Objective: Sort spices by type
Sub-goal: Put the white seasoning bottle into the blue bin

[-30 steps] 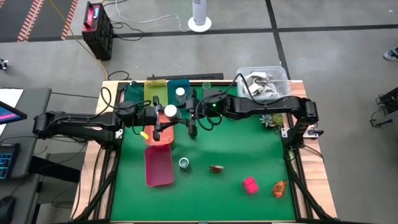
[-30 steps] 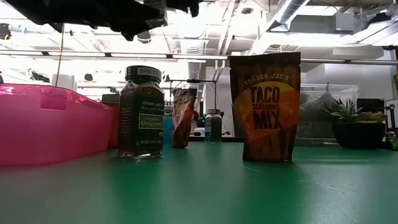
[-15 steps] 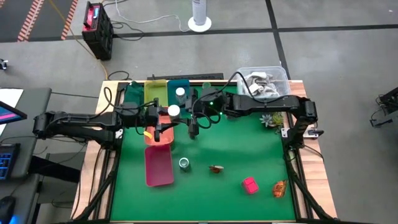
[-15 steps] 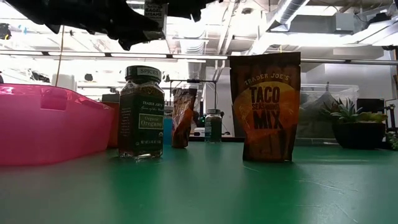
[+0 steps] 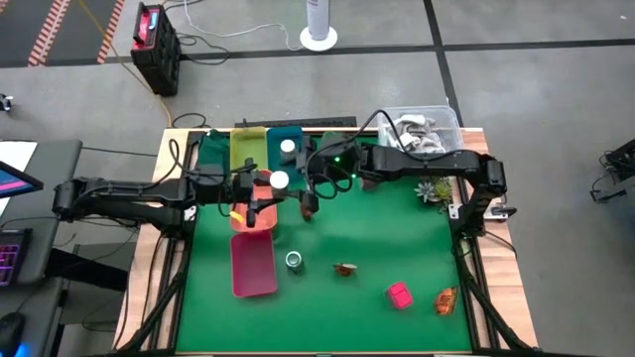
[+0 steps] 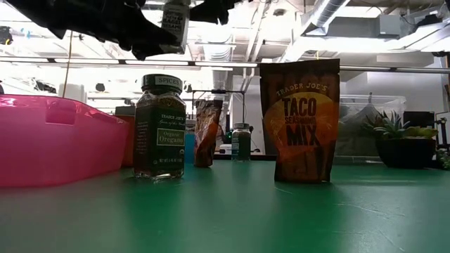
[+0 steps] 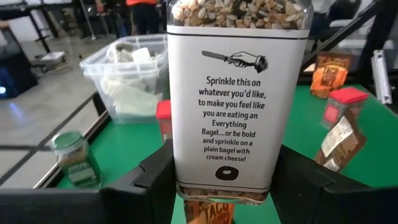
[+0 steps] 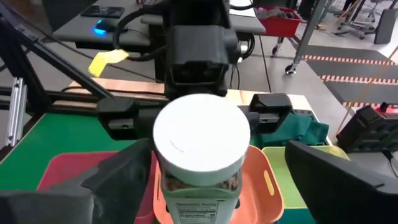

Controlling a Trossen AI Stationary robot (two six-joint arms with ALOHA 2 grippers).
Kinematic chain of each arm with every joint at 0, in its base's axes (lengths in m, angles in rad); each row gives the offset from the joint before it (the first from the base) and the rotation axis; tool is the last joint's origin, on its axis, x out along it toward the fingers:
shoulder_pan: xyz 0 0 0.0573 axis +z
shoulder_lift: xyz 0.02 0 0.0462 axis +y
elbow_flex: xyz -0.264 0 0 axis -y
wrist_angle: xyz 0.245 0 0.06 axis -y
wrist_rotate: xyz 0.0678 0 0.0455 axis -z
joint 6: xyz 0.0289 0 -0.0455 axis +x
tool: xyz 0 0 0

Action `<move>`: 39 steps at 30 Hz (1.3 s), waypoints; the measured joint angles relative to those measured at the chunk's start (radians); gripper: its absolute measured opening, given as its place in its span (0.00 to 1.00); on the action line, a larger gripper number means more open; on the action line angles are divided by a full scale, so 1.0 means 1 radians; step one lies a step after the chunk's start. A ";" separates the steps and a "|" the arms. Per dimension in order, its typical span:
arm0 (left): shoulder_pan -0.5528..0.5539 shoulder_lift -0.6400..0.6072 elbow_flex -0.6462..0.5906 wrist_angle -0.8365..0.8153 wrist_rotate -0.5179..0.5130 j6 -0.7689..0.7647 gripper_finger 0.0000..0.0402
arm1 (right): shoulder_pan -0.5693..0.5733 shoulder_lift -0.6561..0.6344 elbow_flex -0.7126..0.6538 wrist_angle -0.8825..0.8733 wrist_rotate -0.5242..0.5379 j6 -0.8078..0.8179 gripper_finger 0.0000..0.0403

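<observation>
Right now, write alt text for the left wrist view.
The left gripper holds an upright white-labelled jar of mixed seeds between its dark fingers. Behind it on the green table stand a green-lidded jar, a clear tub and brown sachets.

The white-labelled seasoning jar (image 7: 239,99) read "Sprinkle this on whatever you'd like". Near it, the dark green-lidded glass jar (image 6: 160,126) read "Organic Oregano", and the orange-brown sachet (image 6: 300,121) "Trader Joe's Taco Seasoning Mix".
</observation>
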 joint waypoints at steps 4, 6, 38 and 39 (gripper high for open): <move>0.000 0.000 0.000 -0.032 -0.030 -0.009 0.49 | 0.001 0.000 0.000 -0.009 0.000 0.001 0.95; 0.000 0.000 0.000 -0.045 -0.044 -0.018 0.49 | 0.001 0.000 0.000 -0.008 0.000 0.013 0.94; 0.000 0.000 0.000 -0.044 -0.053 -0.054 0.49 | -0.012 0.095 0.002 0.171 -0.005 0.025 0.93; 0.000 0.000 0.000 -0.058 -0.053 -0.053 0.49 | -0.012 0.098 0.001 0.169 -0.005 0.026 0.93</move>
